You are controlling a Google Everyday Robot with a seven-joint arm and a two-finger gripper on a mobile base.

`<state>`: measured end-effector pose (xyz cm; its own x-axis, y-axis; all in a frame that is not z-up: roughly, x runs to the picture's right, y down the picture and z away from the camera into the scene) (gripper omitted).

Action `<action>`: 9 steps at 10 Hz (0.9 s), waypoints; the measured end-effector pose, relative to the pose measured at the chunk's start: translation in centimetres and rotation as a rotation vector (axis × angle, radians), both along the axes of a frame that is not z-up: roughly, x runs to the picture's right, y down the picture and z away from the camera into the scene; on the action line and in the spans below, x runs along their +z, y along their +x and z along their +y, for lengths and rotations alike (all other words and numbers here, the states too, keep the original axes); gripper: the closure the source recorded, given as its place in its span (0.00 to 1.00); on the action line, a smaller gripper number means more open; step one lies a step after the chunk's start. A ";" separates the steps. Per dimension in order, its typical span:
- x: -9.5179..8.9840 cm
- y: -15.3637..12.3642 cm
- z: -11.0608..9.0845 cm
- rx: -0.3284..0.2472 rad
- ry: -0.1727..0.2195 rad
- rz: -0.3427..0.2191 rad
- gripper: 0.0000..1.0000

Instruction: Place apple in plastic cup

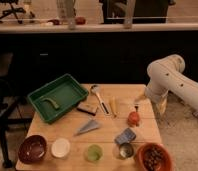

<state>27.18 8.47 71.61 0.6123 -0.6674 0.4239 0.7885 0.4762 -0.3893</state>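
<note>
Lettering: none legible on any item.

Hard to make out / cut off:
- The white arm [168, 80] enters from the right edge; its base is out of frame.
- The claw [137, 104] hangs over the right side of the wooden surface [142, 95], above and to the right of the apple [134, 118]. Its jaws are spread and grip nothing. The tips do not touch the fruit.
- The orange bowl [140, 150] at the near right corner is clipped by the bottom edge.
- The grey wedge [88, 127] mid-surface and the blue-grey packet [125, 135] cannot be identified further.
- The background is dark below a lit counter strip.

Containers:
- The green tray [67, 82], far left, holds one curved green item [51, 103].
- The orange bowl holds dark reddish pieces [153, 157].
- The dark brown bowl [33, 148], near left: contents not discernible.
- The white bowl [60, 148] sits just right of it, pale inside.
- The plastic cup [94, 153] is light green and stands upright on the near edge, between the white bowl and the metal cup [125, 150].
- The metal cup stands just beside the packet.

Task item: the apple rests on the surface, right of centre, well apart from the plastic cup.

Loose utensils: a ladle [96, 92], a dark block [87, 108] and a yellowish stick [113, 106] lie between the tray and the apple.
</note>
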 end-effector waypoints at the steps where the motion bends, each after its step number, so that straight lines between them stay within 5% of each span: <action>1: 0.2 -0.1 -0.2 -0.046 0.020 -0.030 0.20; 4: 1.1 0.0 -0.4 -0.196 0.050 -0.131 0.20; 9: 4.0 -0.1 -0.4 -0.194 -0.011 -0.179 0.20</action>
<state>27.07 8.05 75.66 0.3882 -0.7595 0.5220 0.9213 0.3059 -0.2400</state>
